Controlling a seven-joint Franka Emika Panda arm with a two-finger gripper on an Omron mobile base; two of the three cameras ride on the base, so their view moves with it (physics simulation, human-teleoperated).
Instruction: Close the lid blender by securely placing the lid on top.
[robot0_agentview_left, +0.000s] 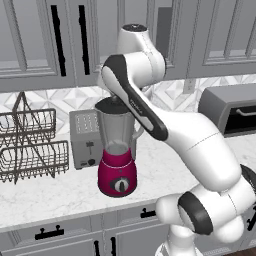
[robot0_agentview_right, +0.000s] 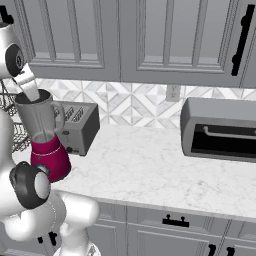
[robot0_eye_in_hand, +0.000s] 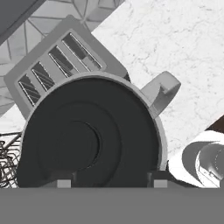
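The blender stands on the counter, a clear greyish jar with a side handle on a magenta base with a round dial. The black round lid lies flat across the jar's mouth and covers it rim to rim; it also shows as a dark cap, the lid, on top of the jar. My gripper is down at the lid, open, its fingertips wide apart with the lid's edge between them. From the right, the blender stands at the far left, with the white hand right over its top.
A silver toaster stands right behind the blender, almost touching it. A wire dish rack sits to the left. A dark toaster oven stands far right on the marble counter. Upper cabinets hang close overhead.
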